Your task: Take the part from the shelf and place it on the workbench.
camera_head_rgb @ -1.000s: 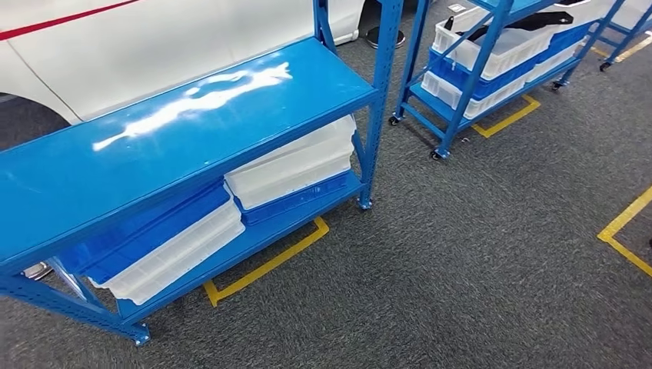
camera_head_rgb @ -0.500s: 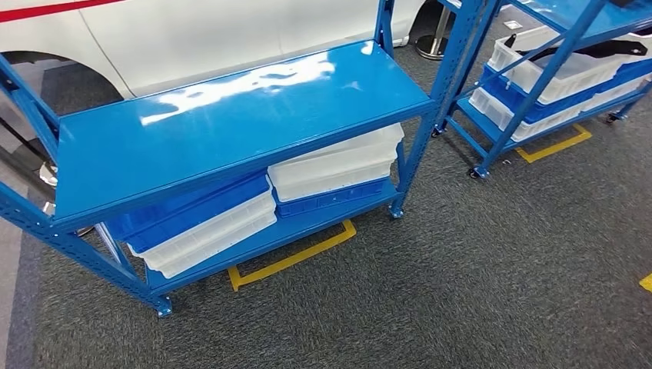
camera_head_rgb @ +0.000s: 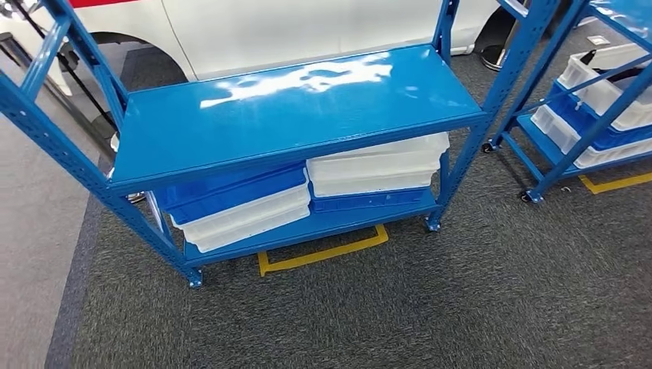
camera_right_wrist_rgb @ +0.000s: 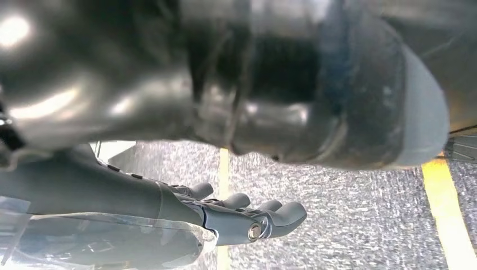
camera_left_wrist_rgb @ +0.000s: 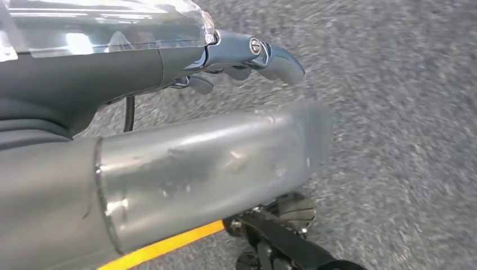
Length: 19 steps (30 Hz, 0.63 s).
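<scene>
Left hand (camera_left_wrist_rgb: 247, 56) and right hand (camera_right_wrist_rgb: 247, 216) empty, dark smooth fingers loosely apart, hanging over coarse grey carpet (camera_head_rgb: 477, 300) with yellow tape. Farther off, glossy blue metal shelf (camera_head_rgb: 292, 108), flat white and blue plastic trays (camera_head_rgb: 246, 211) beneath. Part not discernible.

A white car (camera_head_rgb: 307, 31) stands behind the blue racks. Yellow tape (camera_head_rgb: 323, 254) marks the grey carpet (camera_head_rgb: 461, 307), with a paler floor strip (camera_head_rgb: 38, 254) beside it.

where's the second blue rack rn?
Head view, far right: the second blue rack stands on the carpet just right of the near rack, white and blue bins on its shelves.
</scene>
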Available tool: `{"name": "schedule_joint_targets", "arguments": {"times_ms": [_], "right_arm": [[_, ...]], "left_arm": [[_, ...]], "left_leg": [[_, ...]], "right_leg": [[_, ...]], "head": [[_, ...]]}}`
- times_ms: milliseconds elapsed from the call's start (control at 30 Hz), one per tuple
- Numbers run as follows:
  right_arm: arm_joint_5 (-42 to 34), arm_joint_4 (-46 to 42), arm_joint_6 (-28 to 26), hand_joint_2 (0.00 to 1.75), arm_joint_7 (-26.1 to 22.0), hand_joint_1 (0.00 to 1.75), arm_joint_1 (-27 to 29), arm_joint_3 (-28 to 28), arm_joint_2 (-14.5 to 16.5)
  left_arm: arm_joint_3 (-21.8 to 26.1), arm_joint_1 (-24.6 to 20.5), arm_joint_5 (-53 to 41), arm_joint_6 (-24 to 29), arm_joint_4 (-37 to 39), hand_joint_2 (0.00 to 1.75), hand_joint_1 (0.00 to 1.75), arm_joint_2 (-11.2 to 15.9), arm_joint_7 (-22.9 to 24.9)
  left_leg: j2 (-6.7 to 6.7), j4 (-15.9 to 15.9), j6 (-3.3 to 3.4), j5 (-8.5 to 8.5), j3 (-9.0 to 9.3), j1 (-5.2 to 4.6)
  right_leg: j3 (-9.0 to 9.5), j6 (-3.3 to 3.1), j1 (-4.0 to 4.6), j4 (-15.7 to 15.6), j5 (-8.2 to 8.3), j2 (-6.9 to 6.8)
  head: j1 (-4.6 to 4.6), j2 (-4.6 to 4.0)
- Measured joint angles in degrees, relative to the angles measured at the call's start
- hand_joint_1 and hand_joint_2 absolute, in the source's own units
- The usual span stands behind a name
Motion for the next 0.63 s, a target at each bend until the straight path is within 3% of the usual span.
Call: {"name": "schedule_joint_targets", "arguments": {"times_ms": [67,100,133,200,233,300,367,400,433,467,567,633], "right_arm": [[0.03,0.17,-0.33,0.0,0.26,0.0,-0.12,-0.09,0.0],[0.03,0.25,-0.52,0.0,0.46,0.0,-0.2,-0.15,-0.01],[0.05,0.33,-0.67,0.0,0.65,0.0,-0.31,-0.2,-0.01],[0.2,0.45,-0.86,0.0,0.9,0.0,-0.57,-0.26,0.02],[0.35,0.5,-0.96,0.0,0.97,0.0,-0.68,-0.27,0.05],[0.65,0.61,-1.26,0.0,1.08,0.0,-0.73,-0.28,0.11],[0.78,0.7,-1.63,0.0,1.09,0.0,-0.66,-0.29,0.13],[0.71,0.73,-1.79,0.0,0.96,0.0,-0.62,-0.33,0.13],[0.49,0.74,-1.87,0.0,0.71,0.0,-0.6,-0.43,0.12],[0.19,0.74,-1.91,0.0,0.37,0.0,-0.58,-0.57,0.1],[-0.41,0.73,-1.76,0.0,-0.27,0.0,-0.59,-1.11,0.04],[-0.42,0.73,-1.65,0.0,-0.3,0.0,-0.61,-1.33,0.03]], "left_arm": [[0.0,-0.14,0.01,0.1,0.02,0.0,0.0,-0.03,-0.11],[0.0,-0.28,0.01,0.2,0.06,0.0,0.0,-0.14,-0.2],[0.0,-0.35,0.01,0.28,0.15,0.0,0.0,-0.26,-0.25],[0.0,-0.22,0.07,0.34,0.38,0.0,0.0,-0.48,-0.27],[0.0,-0.11,0.2,0.31,0.46,0.0,0.0,-0.51,-0.28],[0.0,-0.15,0.55,0.11,0.58,0.0,0.0,-0.56,-0.31],[0.0,-0.35,0.8,-0.23,0.73,0.0,0.0,-0.57,-0.32],[0.0,-0.4,0.85,-0.39,0.81,0.0,0.0,-0.57,-0.32],[0.0,-0.39,0.86,-0.48,0.87,0.0,0.0,-0.6,-0.32],[0.0,-0.34,0.83,-0.52,0.91,0.0,0.0,-0.65,-0.34],[0.0,-0.26,0.61,-0.48,0.94,0.0,0.0,-0.99,-0.56],[0.0,-0.27,0.55,-0.4,0.95,0.0,0.0,-1.13,-0.72]], "left_leg": [[2.28,-8.04,0.72,2.96,4.36,-0.27],[3.11,-10.41,1.14,3.63,5.6,-0.47],[3.49,-11.43,1.54,3.76,5.99,-0.66],[2.4,-11.68,2.17,4.07,5.93,-0.66],[1.87,-12.0,2.46,4.31,6.0,-0.5],[0.8,-12.58,3.1,4.86,6.22,-0.11],[-0.18,-12.57,3.46,5.09,5.93,-0.1],[-0.72,-12.49,3.53,5.12,5.8,-0.1],[-1.21,-12.4,3.56,5.12,5.74,-0.1],[-1.68,-12.29,3.54,5.08,5.74,-0.1],[-2.85,-11.66,2.99,4.67,5.76,-0.16],[-3.18,-11.23,2.46,4.42,5.55,-0.31]], "right_leg": [[0.26,0.37,0.17,0.18,-0.31,-1.27],[0.35,0.65,0.27,0.26,-0.44,-1.75],[0.45,0.93,0.35,0.29,-0.53,-2.21],[0.71,1.55,0.39,0.17,-0.62,-2.9],[0.77,1.89,0.32,0.39,-0.92,-2.39],[-0.42,2.44,0.15,3.47,-3.23,0.38],[-3.76,2.7,-0.07,10.66,-7.03,3.02],[-5.47,2.8,-0.12,14.05,-8.2,3.46],[-6.52,2.89,-0.18,15.89,-8.27,3.61],[-6.57,2.95,-0.28,15.54,-7.15,3.66],[-2.45,2.85,-0.63,5.27,-1.12,4.2],[-1.01,2.58,-0.62,1.48,0.19,4.71]], "head": [[0.01,0.0],[0.01,0.0],[0.02,0.0],[0.02,0.0],[0.04,0.0],[0.08,0.0],[0.09,0.0],[0.09,0.0],[0.09,0.0],[0.09,0.0],[0.09,0.0],[0.07,0.0]]}}
